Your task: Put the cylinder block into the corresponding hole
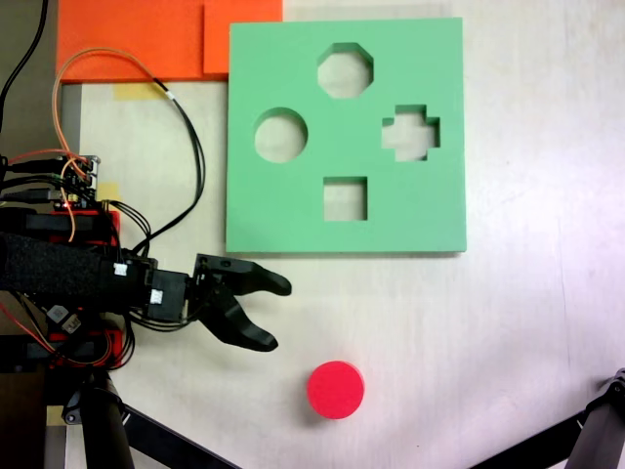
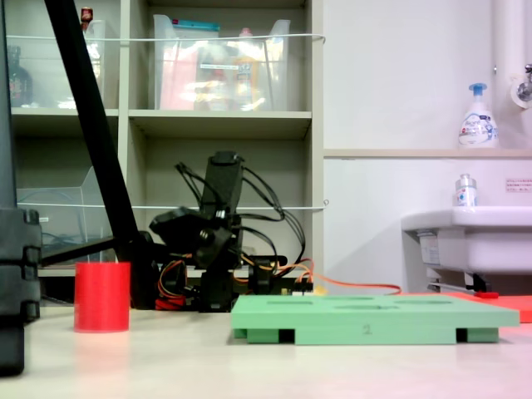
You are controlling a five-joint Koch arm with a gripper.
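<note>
One red cylinder block [image 1: 335,389] stands alone on the pale bench [image 1: 508,332], and in the first exterior view it sits below and to the right of the gripper [image 1: 275,313], clearly apart from it. The jaws are spread wide with nothing between them, tips aimed toward the first exterior view's right. The arm [image 1: 78,274] lies low across the first exterior view's left edge, wires looping off its base. The green foam board [image 1: 293,210] lies above the jaws, and the round hole [image 1: 281,135] in its left half is open. In the second exterior view, the block [image 2: 102,297] stands upright at left, the board [image 2: 374,320] flat at right, the arm [image 2: 212,241] folded behind; the jaws there are probably hidden in the dark tangle.
</note>
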